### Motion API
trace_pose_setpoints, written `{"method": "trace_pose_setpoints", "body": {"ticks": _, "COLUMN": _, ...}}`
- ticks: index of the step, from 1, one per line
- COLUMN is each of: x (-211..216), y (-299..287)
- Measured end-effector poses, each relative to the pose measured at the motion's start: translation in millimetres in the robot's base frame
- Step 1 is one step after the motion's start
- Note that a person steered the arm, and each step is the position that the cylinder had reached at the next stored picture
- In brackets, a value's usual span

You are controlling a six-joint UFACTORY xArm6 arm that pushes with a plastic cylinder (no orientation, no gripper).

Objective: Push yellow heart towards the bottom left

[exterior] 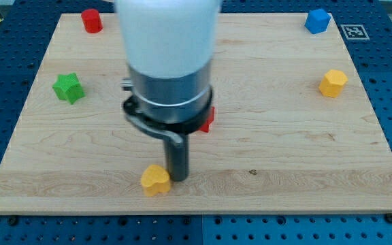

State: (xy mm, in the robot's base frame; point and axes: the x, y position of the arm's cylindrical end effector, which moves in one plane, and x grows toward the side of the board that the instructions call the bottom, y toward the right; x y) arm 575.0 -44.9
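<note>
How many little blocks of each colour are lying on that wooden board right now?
Red: 2, a cylinder and one half hidden behind the arm
Yellow: 2, a heart and a block
Green: 1, a star
Blue: 1
Total: 6

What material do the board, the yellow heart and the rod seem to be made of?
The board looks like light wood with a matte finish: grain lines and plank seams show. The yellow heart seems to be moulded plastic or painted wood: its colour is even and its surface smooth. The rod, ending in my tip just right of the heart, looks like dark metal or plastic, slightly glossy.
</note>
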Motion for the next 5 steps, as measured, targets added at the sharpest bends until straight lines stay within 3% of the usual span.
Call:
{"method": "trace_pose_setpoints", "body": {"ticks": 1, "x": 0, "y": -13}}
{"method": "trace_pose_setpoints", "body": {"ticks": 2, "x": 3, "y": 30}}
{"method": "trace_pose_setpoints", "body": {"ticks": 3, "x": 32, "y": 32}}
{"method": "trace_pose_setpoints", "body": {"ticks": 5, "x": 35, "y": -5}}
